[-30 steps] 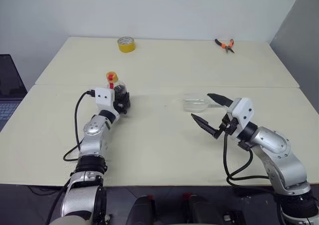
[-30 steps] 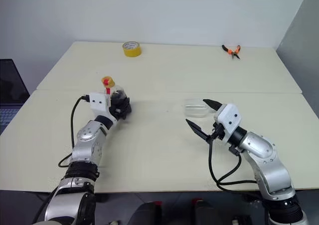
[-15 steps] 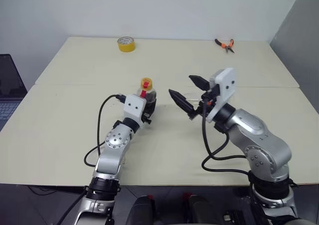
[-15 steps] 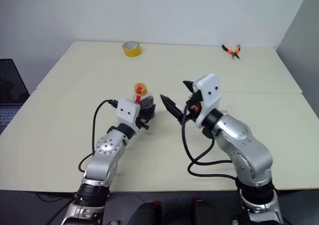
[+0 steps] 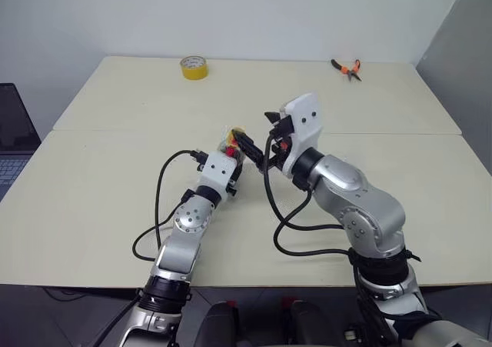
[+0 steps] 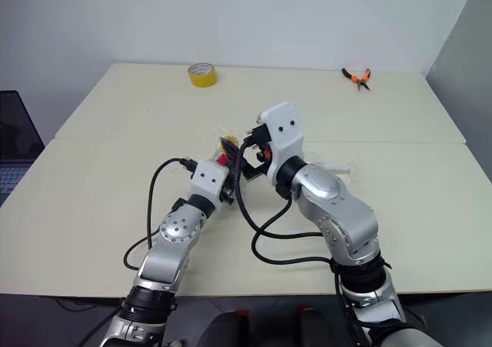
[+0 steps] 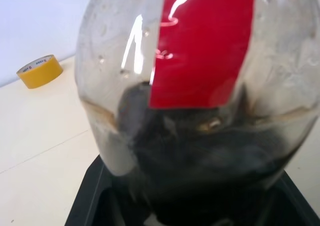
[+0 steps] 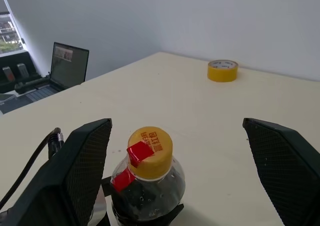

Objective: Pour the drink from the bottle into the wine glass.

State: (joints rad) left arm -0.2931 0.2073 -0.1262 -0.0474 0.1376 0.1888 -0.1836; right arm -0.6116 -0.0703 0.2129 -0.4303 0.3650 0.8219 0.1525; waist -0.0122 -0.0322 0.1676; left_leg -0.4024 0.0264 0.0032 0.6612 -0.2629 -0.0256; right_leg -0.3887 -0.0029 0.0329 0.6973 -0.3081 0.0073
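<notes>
The left gripper (image 5: 231, 162) is clamping the bottle (image 8: 146, 186) (cap on, upright) near the table (image 5: 92, 201) centre, while the right gripper (image 8: 175, 151) is nearing its cap, wide open, tape roll (image 5: 194, 68) lying at eleven o'clock beyond.

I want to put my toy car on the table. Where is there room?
The far table between the yellow tape roll and the orange-handled pliers is bare. So is the near table's left side. The middle is crowded: both arms meet around the small clear plastic bottle.
</notes>
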